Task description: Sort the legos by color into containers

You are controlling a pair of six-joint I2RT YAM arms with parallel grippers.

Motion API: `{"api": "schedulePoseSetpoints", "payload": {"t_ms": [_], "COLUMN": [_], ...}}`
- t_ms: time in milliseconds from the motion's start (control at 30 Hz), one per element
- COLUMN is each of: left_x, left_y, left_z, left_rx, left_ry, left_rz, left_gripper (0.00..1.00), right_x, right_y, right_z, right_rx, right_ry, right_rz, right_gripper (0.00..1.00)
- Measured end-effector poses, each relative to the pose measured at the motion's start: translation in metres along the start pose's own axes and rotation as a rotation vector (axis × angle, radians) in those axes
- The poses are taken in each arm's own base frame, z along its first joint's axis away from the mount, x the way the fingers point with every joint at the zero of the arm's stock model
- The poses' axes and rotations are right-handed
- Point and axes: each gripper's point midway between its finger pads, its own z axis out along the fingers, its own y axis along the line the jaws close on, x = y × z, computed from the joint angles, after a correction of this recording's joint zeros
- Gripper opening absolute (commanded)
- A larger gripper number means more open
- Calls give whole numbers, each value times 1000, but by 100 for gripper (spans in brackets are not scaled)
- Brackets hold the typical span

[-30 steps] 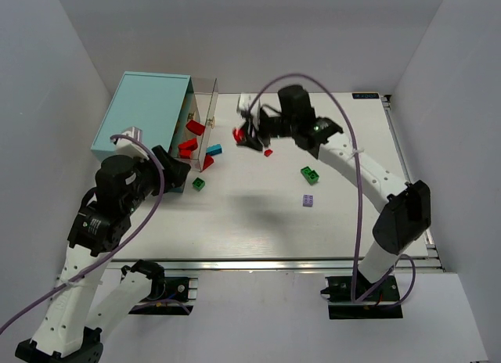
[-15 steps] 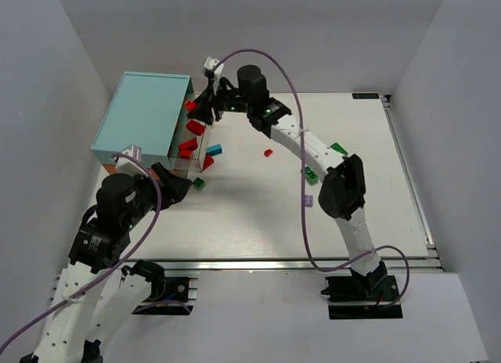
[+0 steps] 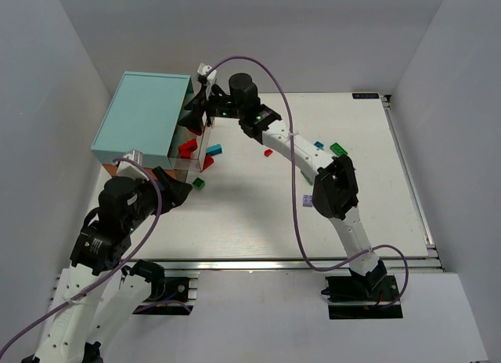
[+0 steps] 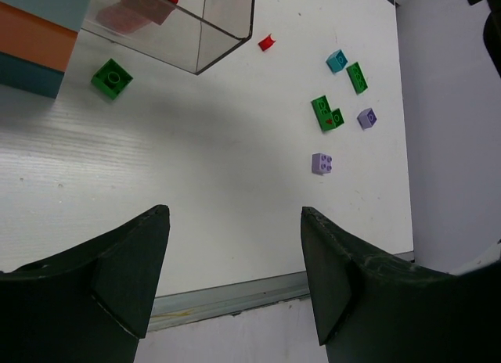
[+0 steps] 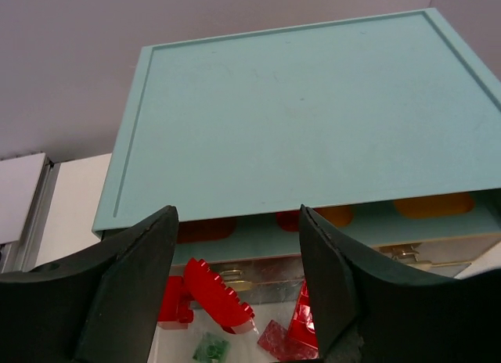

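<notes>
The teal-topped cabinet [image 3: 147,116] stands at the far left, with a clear drawer [image 3: 194,156] pulled out and holding several red legos [image 3: 188,146]. My right gripper [image 3: 197,113] hovers above this drawer, open and empty. In the right wrist view it [image 5: 237,210] frames the cabinet top [image 5: 297,113] and red legos [image 5: 219,296] below. My left gripper [image 3: 182,187] is open and empty by the drawer's near corner, and is wide open in its own view [image 4: 233,214]. Loose legos lie on the table: green [image 4: 112,77], red [image 4: 268,41], cyan [image 4: 337,60], purple [image 4: 322,163].
More loose bricks lie right of the drawer: a cyan one [image 3: 214,149], a green one [image 3: 199,183], a small red one [image 3: 268,152], and cyan [image 3: 318,145] and green [image 3: 338,149] ones beyond the right arm. Grey walls enclose the white table [image 3: 250,222].
My right arm swung left from the table's middle to above the open drawer at the cabinet, and its gripper now stands open. The left arm has hardly moved.
</notes>
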Motion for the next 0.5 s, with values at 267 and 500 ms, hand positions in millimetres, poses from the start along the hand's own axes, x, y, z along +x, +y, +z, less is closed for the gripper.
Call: {"api": "schedulePoseSetpoints", "payload": {"t_ms": [267,500], "left_x": [4,21], "left_y": [2,14], "left_z": [4,12], "left_rx": [-10,-21], "left_ry": [20,54], "left_rz": [1,-4], "left_gripper": [77,78], "right_x": [-22,-13], "right_y": [-25,-53], "right_z": [-48,-168], "right_rx": [77,-63], "right_ry": [-37,17], "right_rz": [55,-105], "right_gripper": [49,66]}}
